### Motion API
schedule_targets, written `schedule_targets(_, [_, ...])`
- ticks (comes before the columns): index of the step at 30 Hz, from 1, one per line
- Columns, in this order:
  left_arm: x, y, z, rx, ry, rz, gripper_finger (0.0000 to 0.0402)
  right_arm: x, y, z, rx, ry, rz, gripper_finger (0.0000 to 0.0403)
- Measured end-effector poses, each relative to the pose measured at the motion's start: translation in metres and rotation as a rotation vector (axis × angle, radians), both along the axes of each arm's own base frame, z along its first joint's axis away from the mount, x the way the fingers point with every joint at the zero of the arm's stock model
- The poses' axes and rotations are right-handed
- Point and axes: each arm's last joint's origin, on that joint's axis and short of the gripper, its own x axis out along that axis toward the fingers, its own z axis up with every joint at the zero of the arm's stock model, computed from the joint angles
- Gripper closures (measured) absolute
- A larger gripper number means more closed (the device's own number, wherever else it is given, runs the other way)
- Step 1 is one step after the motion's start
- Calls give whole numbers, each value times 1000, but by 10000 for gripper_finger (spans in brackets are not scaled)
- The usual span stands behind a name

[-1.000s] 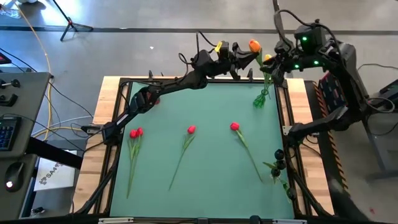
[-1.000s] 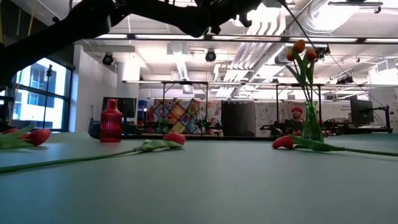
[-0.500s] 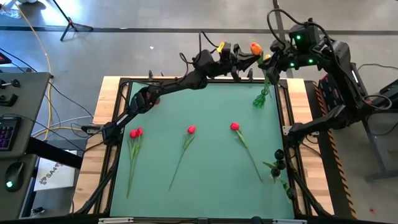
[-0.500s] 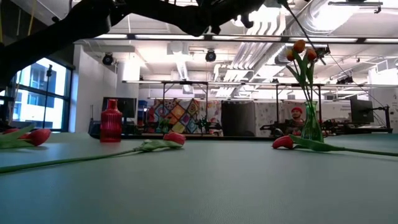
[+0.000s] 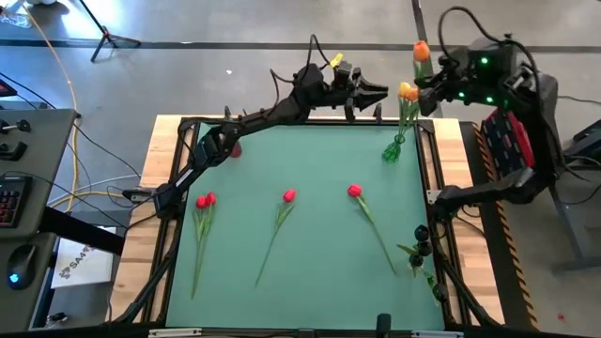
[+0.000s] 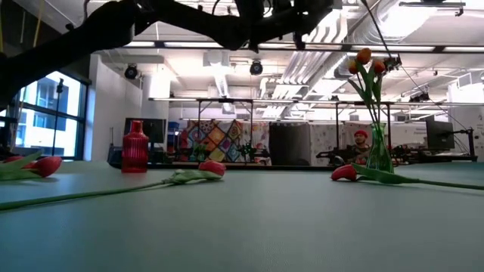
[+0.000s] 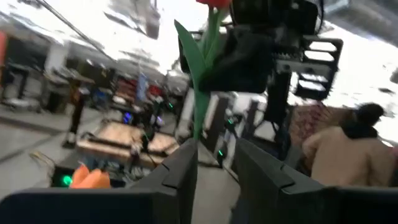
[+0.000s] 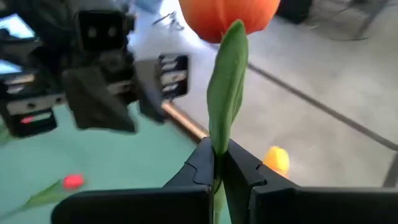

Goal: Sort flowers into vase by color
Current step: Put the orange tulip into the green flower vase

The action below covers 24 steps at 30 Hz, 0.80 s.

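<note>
Clamped tight on the thin green stem of an orange-headed tulip (image 5: 421,51), the right gripper (image 5: 434,79) sat at the upper right of the high view, beyond the far edge of the green table mat (image 5: 300,282). In the right wrist view the same tulip (image 8: 228,15) stood up between the dark fingers (image 8: 205,165), head cut off by the picture's top edge, its stem below the grip visible. The left gripper (image 5: 374,92), at top centre of the high view, had its jaws parted and held nothing; its wrist view showed the tulip beyond the fingertips, held by the right gripper.

A clear green glass vase (image 5: 395,148) near the mat's upper right held orange and yellow tulips (image 5: 407,92), stems roughly upright. Four red tulips lay flat on the mat, heads toward the far edge and stems trailing toward the near edge: a pair (image 5: 204,201) at left, one (image 5: 288,195) in the middle, one (image 5: 354,191) right of centre, its stem slanting right. A small red ribbed vase (image 6: 135,147) showed at the left of the low view; from above it was mostly hidden under the left arm.
</note>
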Motion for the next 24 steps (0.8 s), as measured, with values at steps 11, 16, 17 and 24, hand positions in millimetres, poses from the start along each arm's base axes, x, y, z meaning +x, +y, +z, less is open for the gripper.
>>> schedule_targets(11, [-6, 19, -13, -19, 155, -56, 317, -19, 12, -59, -125, -181, -151, 402])
schedule_targets(16, [-4, 17, -17, 5, 182, -50, 321, -25, 15, -89, -161, -181, -204, 402])
schedule_targets(17, [-4, 17, -16, 10, 180, -45, 321, -25, 15, -95, -167, -183, -208, 402])
schedule_targets(24, [-5, 21, -18, 10, 192, -33, 321, -21, 10, -124, -245, -185, -240, 403])
